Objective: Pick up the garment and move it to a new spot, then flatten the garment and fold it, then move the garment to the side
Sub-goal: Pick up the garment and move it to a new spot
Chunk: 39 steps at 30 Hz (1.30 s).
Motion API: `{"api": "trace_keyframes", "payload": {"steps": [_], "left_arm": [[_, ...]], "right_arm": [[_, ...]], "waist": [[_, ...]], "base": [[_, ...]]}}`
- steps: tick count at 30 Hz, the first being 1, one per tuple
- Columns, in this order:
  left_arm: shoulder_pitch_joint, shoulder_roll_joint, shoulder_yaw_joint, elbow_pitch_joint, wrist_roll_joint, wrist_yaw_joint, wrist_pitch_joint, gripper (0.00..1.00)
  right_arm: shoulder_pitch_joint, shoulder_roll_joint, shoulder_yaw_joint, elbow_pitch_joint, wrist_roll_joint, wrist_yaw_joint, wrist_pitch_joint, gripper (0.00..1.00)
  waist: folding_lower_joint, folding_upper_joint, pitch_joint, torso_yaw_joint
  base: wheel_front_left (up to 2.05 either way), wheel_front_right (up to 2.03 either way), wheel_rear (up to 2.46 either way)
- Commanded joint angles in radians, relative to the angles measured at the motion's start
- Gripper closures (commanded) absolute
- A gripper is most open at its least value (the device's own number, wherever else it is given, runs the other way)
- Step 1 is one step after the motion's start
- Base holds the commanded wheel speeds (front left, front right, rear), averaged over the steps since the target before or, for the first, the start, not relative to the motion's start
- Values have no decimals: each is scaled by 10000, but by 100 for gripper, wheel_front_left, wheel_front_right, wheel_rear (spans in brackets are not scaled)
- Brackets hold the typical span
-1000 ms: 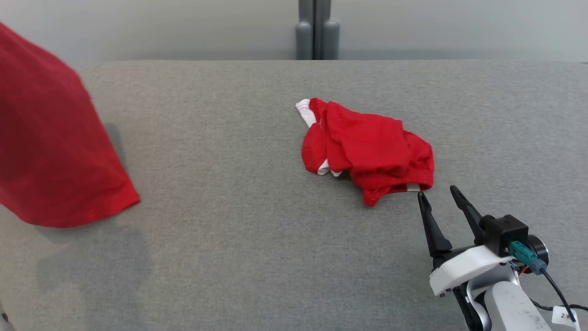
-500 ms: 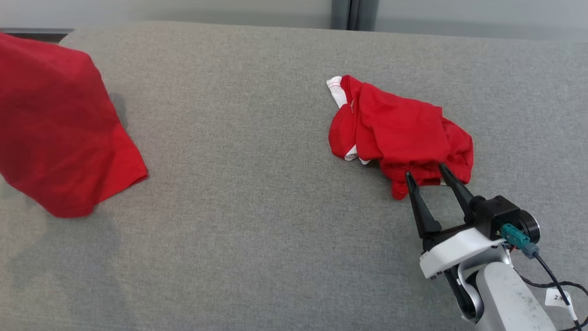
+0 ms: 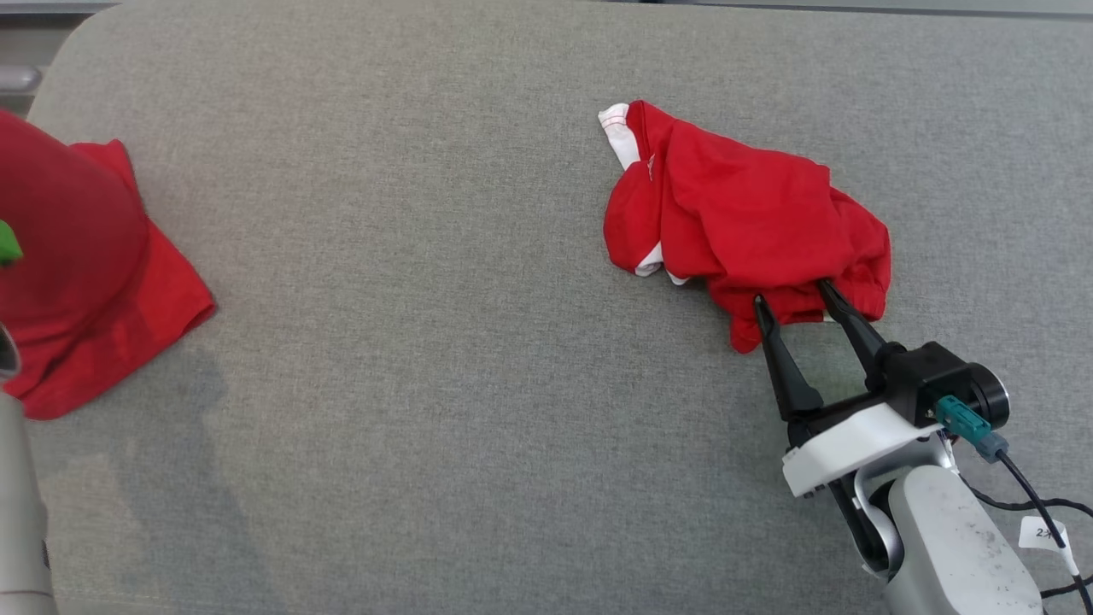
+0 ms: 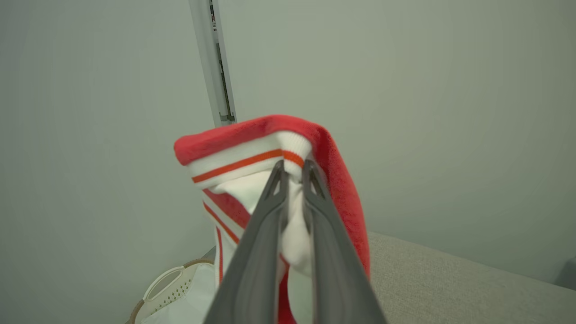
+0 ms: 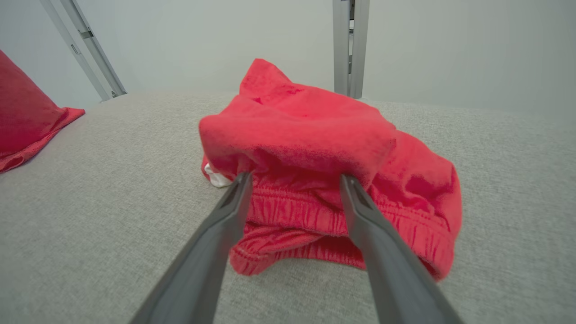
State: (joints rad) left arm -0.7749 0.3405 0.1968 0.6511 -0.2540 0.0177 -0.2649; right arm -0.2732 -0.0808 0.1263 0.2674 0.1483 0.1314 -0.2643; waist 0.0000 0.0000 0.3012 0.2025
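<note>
A crumpled red garment (image 3: pixel 743 213) with white trim lies on the grey table (image 3: pixel 427 359), right of centre. My right gripper (image 3: pixel 791 293) is open, and its two fingertips straddle the near elastic edge of this garment (image 5: pixel 306 126); in the right wrist view the right gripper (image 5: pixel 296 177) has the gathered hem between its fingers. Another red garment (image 3: pixel 94 282) hangs at the far left, its lower part resting on the table. My left gripper (image 4: pixel 292 165) is shut on that garment's white, orange-striped band (image 4: pixel 243 164).
A pale forearm (image 3: pixel 17 512) rises along the head view's left edge. A white perforated basket (image 4: pixel 171 292) sits below the table's end. A metal post (image 5: pixel 350 45) stands against the wall behind the table. The table's rounded back-left corner (image 3: pixel 68 34) is close to the hanging garment.
The camera has tilted down. My right gripper has moved forward until its open fingers reach the crumpled garment's near edge. The garment held at the left has come down onto the table.
</note>
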Motion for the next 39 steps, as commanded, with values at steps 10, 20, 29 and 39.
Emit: {"api": "trace_keyframes", "payload": {"steps": [10,20,29,39], "left_arm": [[1022,-513,97,2753,-490,55,247,0],[1572,-700,23,660,335,277,11,0],[2623,-2077,-960,-1000,852,-688,6,0],[4317,-2832,-2241,-935,849,-1152,5,0]], "right_arm": [[-275,-39,-33,52,10,-14,-1,0],[87,147,-170,191,110,-14,-1,0],[787,248,-401,313,160,-14,-1,0],[1309,284,-396,476,103,-14,-1,0]], "waist": [[0,0,219,-190],[0,0,-658,-478],[0,0,-1622,-1318],[0,0,-1939,-2297]], "base": [[0,0,0],[0,0,0],[0,0,0],[0,0,0]]}}
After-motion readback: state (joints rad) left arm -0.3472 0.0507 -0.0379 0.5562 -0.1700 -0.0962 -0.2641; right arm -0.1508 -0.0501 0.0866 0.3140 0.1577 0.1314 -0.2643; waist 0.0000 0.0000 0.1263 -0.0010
